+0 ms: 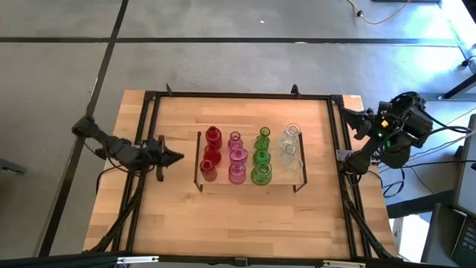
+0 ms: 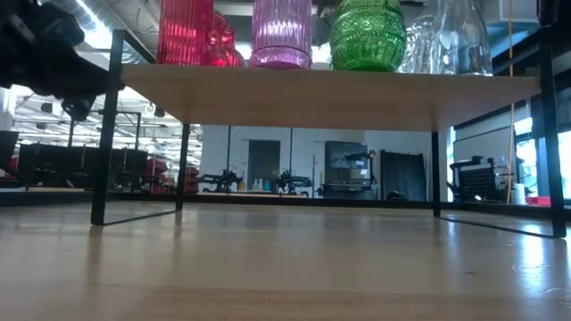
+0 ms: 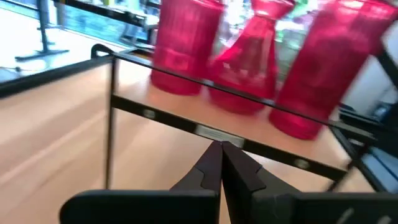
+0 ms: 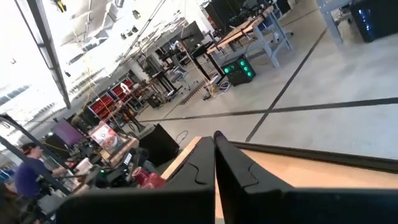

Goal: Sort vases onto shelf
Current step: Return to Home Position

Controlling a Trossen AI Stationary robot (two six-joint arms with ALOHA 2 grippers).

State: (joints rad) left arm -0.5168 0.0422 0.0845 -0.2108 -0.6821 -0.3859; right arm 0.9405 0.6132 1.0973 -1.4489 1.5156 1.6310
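**A:** Where are the small translucent glass vases (image 1: 236,158)?

**B:** All on the low light-wood shelf with thin black metal legs (image 1: 276,160). They stand in four rows by colour: red vases (image 1: 212,152), pink, green vases (image 1: 262,158), then clear vases (image 1: 291,149).

**A:** And the shelf?

**B:** It stands on the middle of the large wooden table (image 1: 171,216).

**A:** The grippers?

**B:** The left gripper (image 1: 177,156) hangs just beside the red end, its fingers pressed together and empty. The right gripper (image 1: 349,115) is by the table's right edge, well apart from the shelf, and likewise closed on nothing.
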